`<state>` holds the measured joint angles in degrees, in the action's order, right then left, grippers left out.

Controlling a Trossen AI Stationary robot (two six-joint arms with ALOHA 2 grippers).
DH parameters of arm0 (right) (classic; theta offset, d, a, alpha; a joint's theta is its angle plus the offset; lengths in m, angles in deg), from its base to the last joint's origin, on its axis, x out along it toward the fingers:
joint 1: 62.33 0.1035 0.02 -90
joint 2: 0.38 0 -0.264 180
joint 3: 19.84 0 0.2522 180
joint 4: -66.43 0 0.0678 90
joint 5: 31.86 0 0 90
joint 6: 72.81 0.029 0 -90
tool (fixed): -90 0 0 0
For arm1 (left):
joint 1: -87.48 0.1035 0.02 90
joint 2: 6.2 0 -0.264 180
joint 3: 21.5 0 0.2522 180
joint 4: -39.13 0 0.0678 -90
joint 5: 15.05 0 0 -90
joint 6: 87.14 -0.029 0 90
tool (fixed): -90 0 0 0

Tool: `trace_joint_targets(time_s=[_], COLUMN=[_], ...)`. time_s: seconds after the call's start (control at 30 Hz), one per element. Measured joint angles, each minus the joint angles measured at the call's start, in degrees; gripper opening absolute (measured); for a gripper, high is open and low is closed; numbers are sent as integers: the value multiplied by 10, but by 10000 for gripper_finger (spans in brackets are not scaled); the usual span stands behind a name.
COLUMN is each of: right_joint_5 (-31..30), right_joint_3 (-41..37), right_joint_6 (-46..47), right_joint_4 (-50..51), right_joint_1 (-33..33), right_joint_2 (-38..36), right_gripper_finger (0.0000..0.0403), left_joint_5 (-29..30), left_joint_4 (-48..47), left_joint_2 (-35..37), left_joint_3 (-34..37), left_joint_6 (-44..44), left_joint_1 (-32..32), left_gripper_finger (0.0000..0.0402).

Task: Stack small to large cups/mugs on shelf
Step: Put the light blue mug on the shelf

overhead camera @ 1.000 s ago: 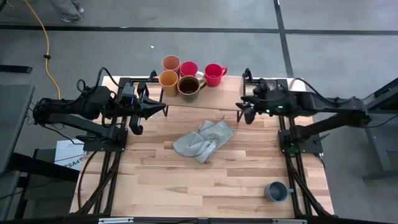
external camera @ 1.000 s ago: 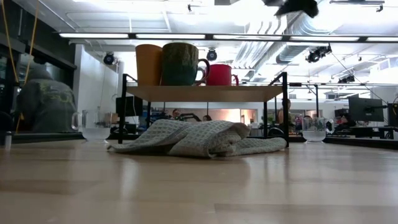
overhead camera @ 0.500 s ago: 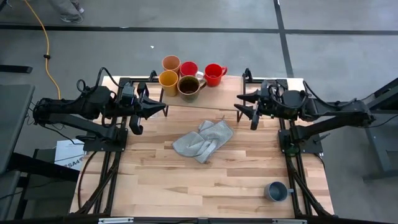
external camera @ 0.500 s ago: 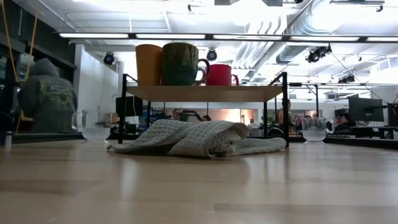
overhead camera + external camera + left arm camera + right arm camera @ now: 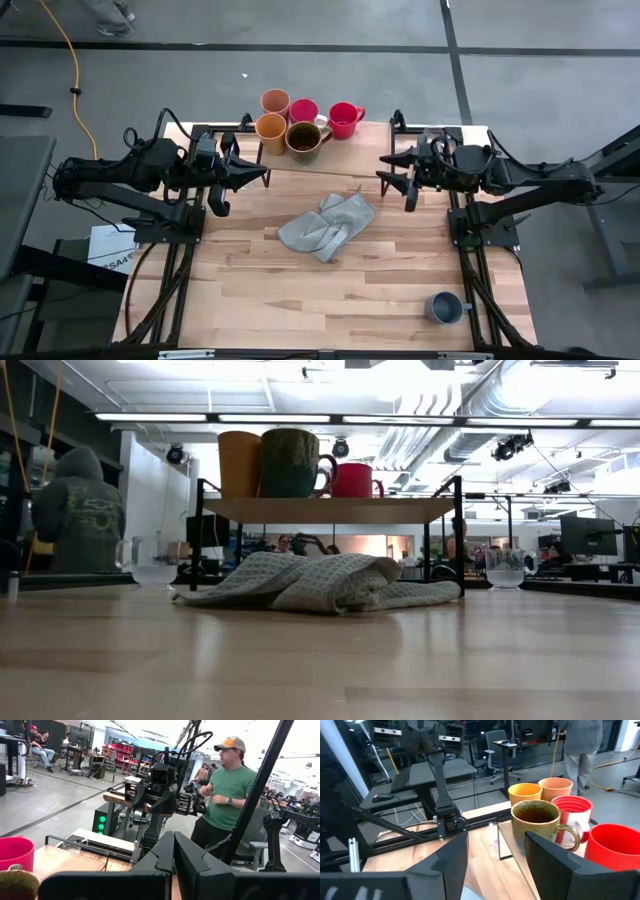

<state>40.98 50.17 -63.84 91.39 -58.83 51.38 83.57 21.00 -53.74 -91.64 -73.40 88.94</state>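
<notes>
Since the earlier frames, the right gripper (image 5: 397, 178) has turned and risen a little, still facing across the tabletop (image 5: 300, 300), its fingers part open and holding nothing, just beside the right end of the low light-wood shelf on black metal legs (image 5: 345, 152). Opposite it, the left gripper (image 5: 262, 174) hovers by the shelf's left end with its fingers clenched together on nothing. On the shelf stand five vessels in a cluster: a peach-orange tumbler (image 5: 275, 101) and a red mug (image 5: 303, 110) at the back, a yellow mug (image 5: 271, 126) and a brown glazed mug (image 5: 303, 137) in front, and a second red mug (image 5: 343, 119) to their right. A crumpled grey cloth (image 5: 326, 225) lies on the tabletop in front of the shelf. A grey-blue mug (image 5: 444, 308) sits well apart near the front right corner of the tabletop. In the low view, a clear glass cup (image 5: 505, 568) stands at the right and another clear glass cup (image 5: 133, 552) at the left.
</notes>
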Motion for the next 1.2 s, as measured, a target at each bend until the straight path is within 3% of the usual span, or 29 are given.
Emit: trace_joint_targets(time_s=[0.4, 0.53, 0.73, 1.03, 1.2], right_joint_5=[4, 39, 128, 278, 314], right_joint_3=[0, 0, 0, 1, 1], right_joint_6=[1, 38, 150, 343, 403], right_joint_4=[1, 25, 141, 352, 441], right_joint_1=[0, 0, 12, 130, 221], right_joint_2=[0, 0, 2, 48, 88], right_gripper_finger=[183, 183, 183, 183, 183], left_joint_5=[0, 0, 0, 0, 0], left_joint_4=[0, 0, 0, -1, -1], left_joint_2=[0, 0, 0, 0, 0], left_joint_3=[0, 0, 0, 0, 0], left_joint_6=[0, 0, 0, -6, -17], left_joint_1=[0, 0, 0, 0, 0], left_gripper_finger=[1, 1, 1, 1, 1])
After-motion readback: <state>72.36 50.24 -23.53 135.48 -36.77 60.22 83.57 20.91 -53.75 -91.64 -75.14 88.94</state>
